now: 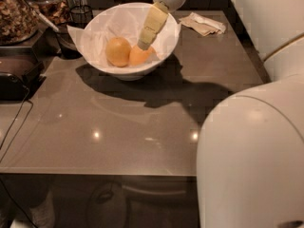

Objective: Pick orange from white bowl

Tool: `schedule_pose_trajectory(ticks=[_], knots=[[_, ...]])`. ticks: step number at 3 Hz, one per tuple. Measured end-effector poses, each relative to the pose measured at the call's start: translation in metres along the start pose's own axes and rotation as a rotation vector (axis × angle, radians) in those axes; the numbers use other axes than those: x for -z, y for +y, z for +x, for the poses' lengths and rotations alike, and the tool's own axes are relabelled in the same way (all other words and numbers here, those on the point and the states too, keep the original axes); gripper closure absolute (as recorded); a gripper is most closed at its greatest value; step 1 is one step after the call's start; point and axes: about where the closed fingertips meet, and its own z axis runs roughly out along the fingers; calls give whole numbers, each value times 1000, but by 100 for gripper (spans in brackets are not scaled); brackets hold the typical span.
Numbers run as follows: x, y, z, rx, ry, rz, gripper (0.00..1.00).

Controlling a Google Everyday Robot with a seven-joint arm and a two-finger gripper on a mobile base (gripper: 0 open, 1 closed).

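Note:
The white bowl (95, 49) stands at the back of the grey table and is lined with crumpled white paper. Two fruits lie in it side by side. The paler, yellower fruit (118, 52) is on the left. The deeper peach-orange orange (139, 57) is on the right, partly covered from above. My gripper (144, 43) reaches down from the upper right over the bowl, and its cream tip is above the orange. I cannot tell if it touches the orange.
A crumpled napkin (205, 23) lies right of the bowl. A glass jar of granola (15, 14), a black cup (70, 38) and a dark tray (18, 75) stand at the left. My white body (251, 151) fills the lower right.

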Motion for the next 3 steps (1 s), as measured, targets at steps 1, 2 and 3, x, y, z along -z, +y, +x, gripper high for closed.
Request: schedule_pose_trajectory(ticks=[1, 2, 3], knots=[[-13, -5, -14, 1, -7, -21, 0], [-23, -10, -15, -18, -10, -35, 6], [-32, -15, -12, -46, -4, -42, 15]])
